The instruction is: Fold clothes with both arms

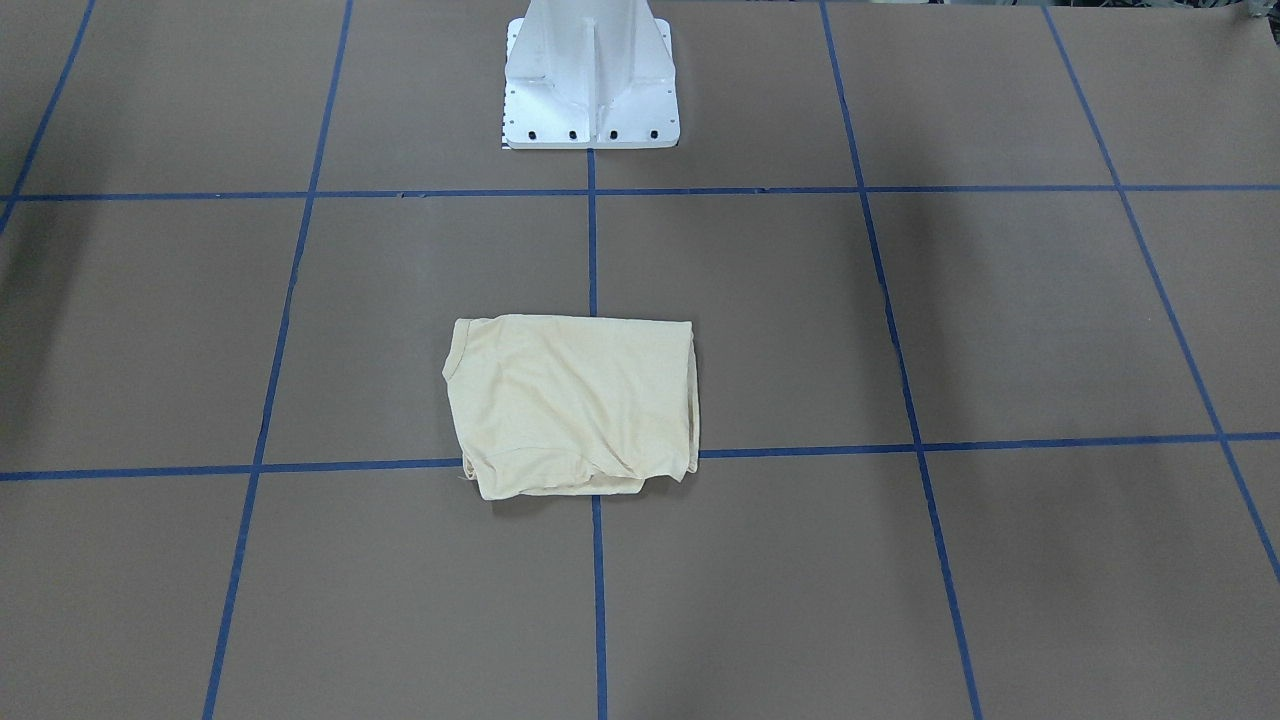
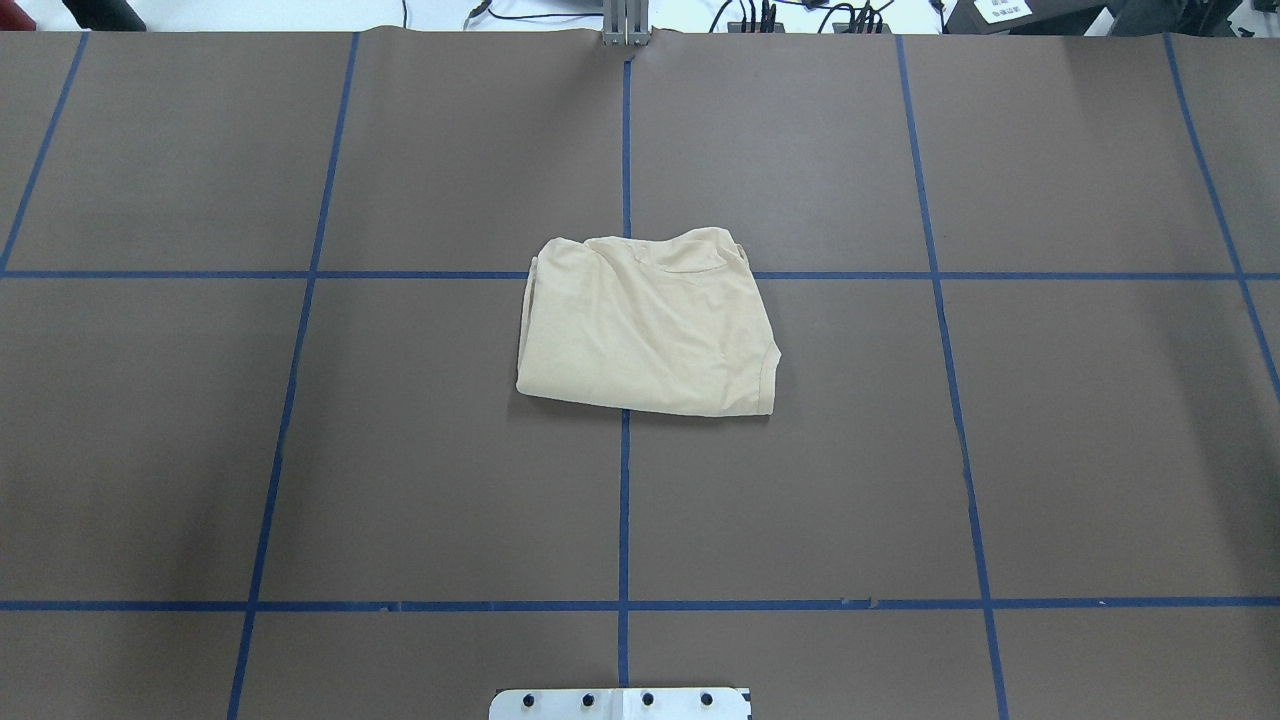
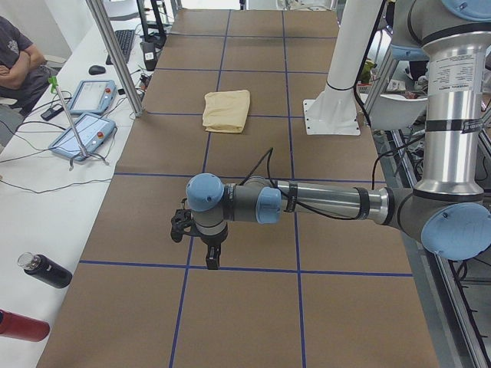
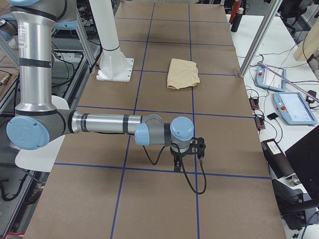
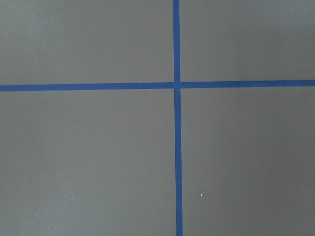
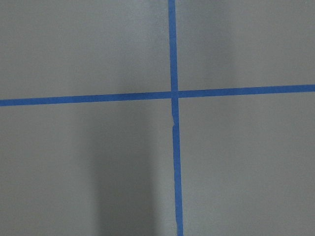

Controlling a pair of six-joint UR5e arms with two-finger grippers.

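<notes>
Cream-yellow folded T-shirt (image 2: 645, 325) lies well apart from your black left gripper (image 3: 212, 259) and right gripper (image 4: 176, 166); their spread you cannot tell.

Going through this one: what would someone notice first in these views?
The pale yellow T-shirt draws the eye: it lies folded into a compact rectangle at the table's middle, over a crossing of the blue tape lines. Next come the left arm and the right arm, each stretched low over one end of the table, well apart from the shirt. The left gripper and the right gripper point down.
</notes>
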